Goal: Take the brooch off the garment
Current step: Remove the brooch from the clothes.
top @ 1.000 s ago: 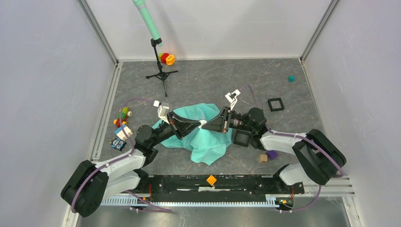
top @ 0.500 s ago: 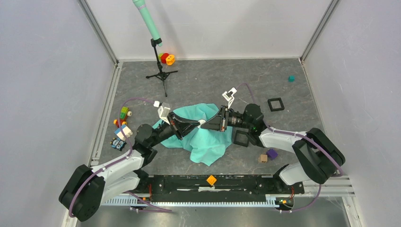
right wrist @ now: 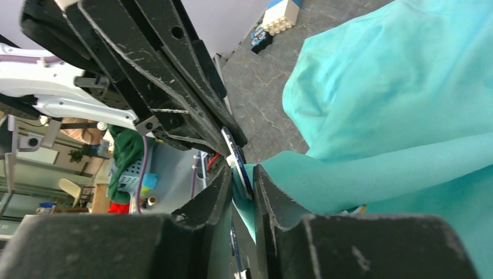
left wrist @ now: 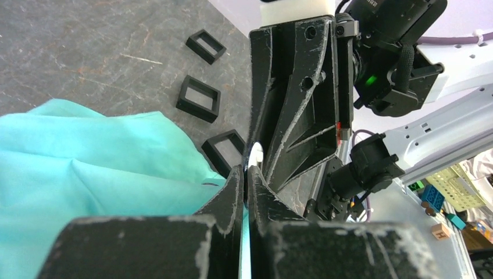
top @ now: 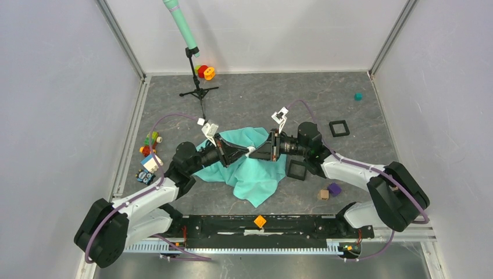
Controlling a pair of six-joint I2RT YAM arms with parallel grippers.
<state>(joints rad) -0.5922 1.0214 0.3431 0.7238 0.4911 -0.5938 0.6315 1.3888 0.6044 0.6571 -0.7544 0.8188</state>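
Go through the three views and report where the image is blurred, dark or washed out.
Top external: even light, sharp throughout, with only soft shadows on the table. Left wrist: the left gripper fills the bottom edge, dark and out of focus, while the garment behind it is crisp. Right wrist: the right gripper is blurred close up in the same way; the cloth is bright but not washed out.

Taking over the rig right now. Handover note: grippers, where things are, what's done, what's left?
Left gripper: shut, pinching the turquoise-green cloth T-shirt beside the small round white brooch.
Right gripper: jaws narrowly apart around the brooch's edge; grip unclear.
Done: both grippers meet at the brooch, over the shirt.
To do: brooch looks still on the cloth; pull it free.
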